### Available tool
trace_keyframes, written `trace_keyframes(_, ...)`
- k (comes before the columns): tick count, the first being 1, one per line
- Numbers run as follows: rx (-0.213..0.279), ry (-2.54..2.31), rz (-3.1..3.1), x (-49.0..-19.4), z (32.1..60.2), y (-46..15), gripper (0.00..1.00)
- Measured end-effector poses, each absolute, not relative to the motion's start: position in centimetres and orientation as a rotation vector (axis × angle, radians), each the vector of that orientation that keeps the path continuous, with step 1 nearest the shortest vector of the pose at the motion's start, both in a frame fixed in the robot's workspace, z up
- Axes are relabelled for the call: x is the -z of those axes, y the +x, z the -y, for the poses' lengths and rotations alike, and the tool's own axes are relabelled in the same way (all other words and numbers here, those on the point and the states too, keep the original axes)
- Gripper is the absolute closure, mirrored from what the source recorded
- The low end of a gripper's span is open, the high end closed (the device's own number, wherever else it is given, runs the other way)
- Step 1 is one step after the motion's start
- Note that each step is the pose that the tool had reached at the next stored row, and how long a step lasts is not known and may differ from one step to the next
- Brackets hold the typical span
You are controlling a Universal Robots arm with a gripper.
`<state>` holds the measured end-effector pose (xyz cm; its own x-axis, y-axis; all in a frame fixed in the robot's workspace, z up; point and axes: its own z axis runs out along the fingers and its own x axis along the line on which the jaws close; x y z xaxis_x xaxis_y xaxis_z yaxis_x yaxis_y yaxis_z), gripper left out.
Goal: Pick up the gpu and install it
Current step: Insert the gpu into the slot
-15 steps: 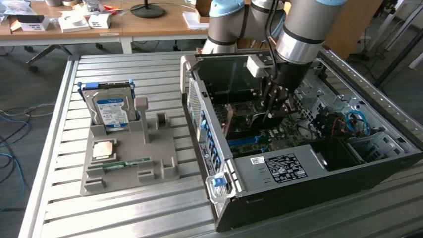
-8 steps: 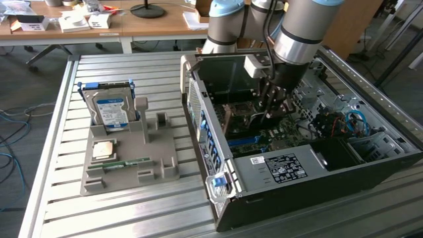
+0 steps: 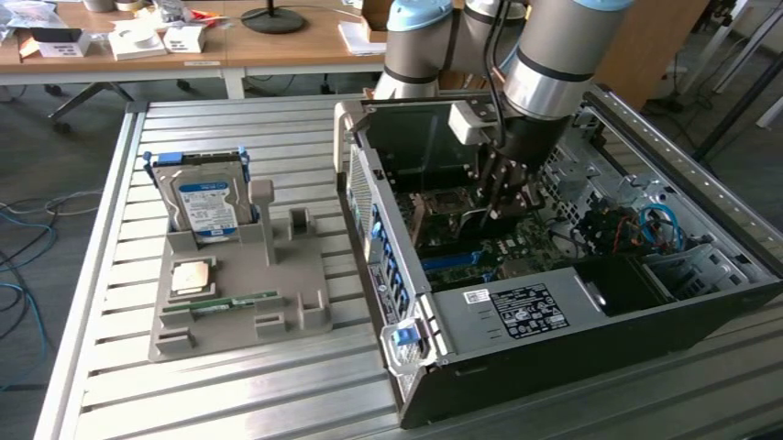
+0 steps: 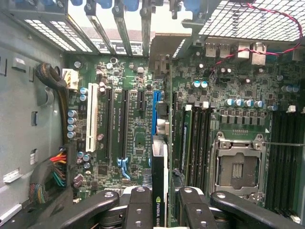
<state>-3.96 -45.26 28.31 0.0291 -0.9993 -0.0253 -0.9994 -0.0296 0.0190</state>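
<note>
In the wrist view the gpu (image 4: 159,164) is seen edge-on, a thin dark card with a green-lettered label, standing upright between my fingers (image 4: 140,205). My gripper (image 4: 164,207) is shut on it. The card's tan-silver bracket (image 4: 164,50) points at the case's rear slot openings. It hangs right over the blue expansion slot (image 4: 155,102) on the motherboard (image 4: 133,138); whether it touches the slot I cannot tell. In the exterior view my gripper (image 3: 501,192) reaches down inside the open computer case (image 3: 551,312).
Beside the card lie the memory slots (image 4: 198,138) and the bare CPU socket (image 4: 237,167). A cable bundle (image 4: 57,167) runs along the case wall. On the exterior view's left, a grey fixture (image 3: 245,302) holds a hard drive (image 3: 208,206) and a memory stick (image 3: 220,304).
</note>
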Motion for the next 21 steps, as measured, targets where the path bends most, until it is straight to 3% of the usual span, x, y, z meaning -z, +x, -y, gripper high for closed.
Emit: trace_keyframes(21, -0.049, -2.250, -2.185, -28.04, 45.44, -4.19, 0.74)
